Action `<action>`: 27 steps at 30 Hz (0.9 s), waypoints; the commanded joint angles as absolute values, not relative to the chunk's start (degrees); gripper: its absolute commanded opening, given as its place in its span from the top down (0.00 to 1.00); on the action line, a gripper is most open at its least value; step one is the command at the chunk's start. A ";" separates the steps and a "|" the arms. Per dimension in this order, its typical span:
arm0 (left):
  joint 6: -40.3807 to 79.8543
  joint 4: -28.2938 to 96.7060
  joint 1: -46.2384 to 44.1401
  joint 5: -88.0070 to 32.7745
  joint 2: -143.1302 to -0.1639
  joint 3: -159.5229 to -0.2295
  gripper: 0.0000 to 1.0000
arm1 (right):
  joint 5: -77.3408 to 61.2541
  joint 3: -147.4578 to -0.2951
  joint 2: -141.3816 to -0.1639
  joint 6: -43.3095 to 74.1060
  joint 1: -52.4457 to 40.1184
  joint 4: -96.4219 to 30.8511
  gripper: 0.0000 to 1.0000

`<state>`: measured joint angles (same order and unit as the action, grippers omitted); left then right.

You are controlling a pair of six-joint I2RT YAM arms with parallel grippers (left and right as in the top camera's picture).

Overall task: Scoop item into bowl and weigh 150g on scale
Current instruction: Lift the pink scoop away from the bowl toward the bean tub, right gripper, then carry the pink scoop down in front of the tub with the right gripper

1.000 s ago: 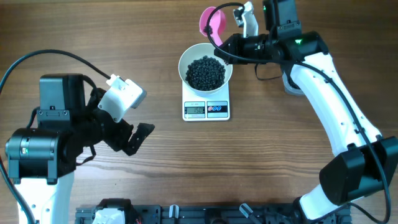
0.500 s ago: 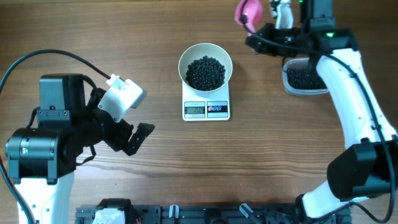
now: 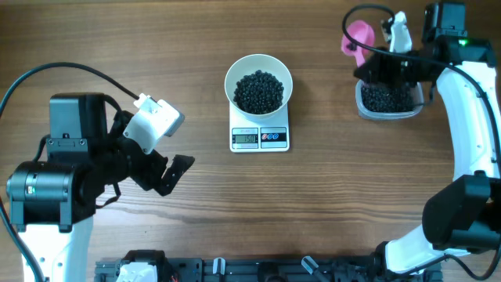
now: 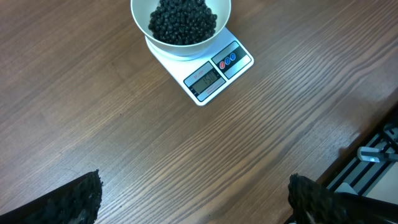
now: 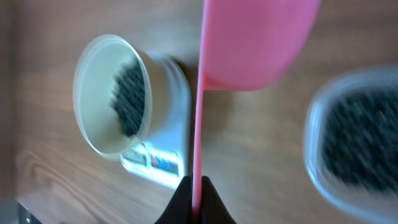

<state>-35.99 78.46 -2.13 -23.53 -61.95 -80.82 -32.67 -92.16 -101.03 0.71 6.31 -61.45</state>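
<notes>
Finds the left gripper nearest, high over the left of the table, fingers spread to full width and holding nothing.

Notes the scale next, mid-table and well apart from both arms, with the bowl seated squarely on its platform and covering all but the display strip. Reads the display digits as 150. Records a heaped dark load of the item in the bowl, with none seen spilled on the wood.

Finds, farthest and to the right, the right gripper clamped tight on the thin handle of the pink scoop, with the scoop head just beside the clear tub on its bowl side. Notes more of the item in that tub. Cannot confirm any load in the scoop from the blurred wrist view.

Judges the item light, hard, smooth and free-rolling: apt to scatter from a tilted scoop, not to be pinched singly, best carried level. Judges the scoop stiff, light plastic; advises a hold on the handle, as now. Judges the loaded bowl slick-walled and heavier; advises a grip at the rim, if moved at all.
</notes>
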 commanded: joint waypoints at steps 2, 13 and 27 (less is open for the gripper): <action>-37.10 78.52 -1.74 -24.40 -61.78 -81.56 0.00 | -25.28 -93.32 -101.47 -6.11 7.99 -64.97 0.96; -37.08 78.52 -1.74 -24.40 -61.78 -81.56 0.00 | 2.70 -93.30 -101.47 -11.40 8.01 -71.55 0.96; -37.08 78.52 -1.74 -24.40 -61.78 -81.56 0.00 | 10.83 -93.30 -101.47 -12.01 7.77 -75.11 0.96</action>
<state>-35.99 78.48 -2.13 -23.53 -61.95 -80.82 8.49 -92.18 -101.03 -11.27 7.92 -75.42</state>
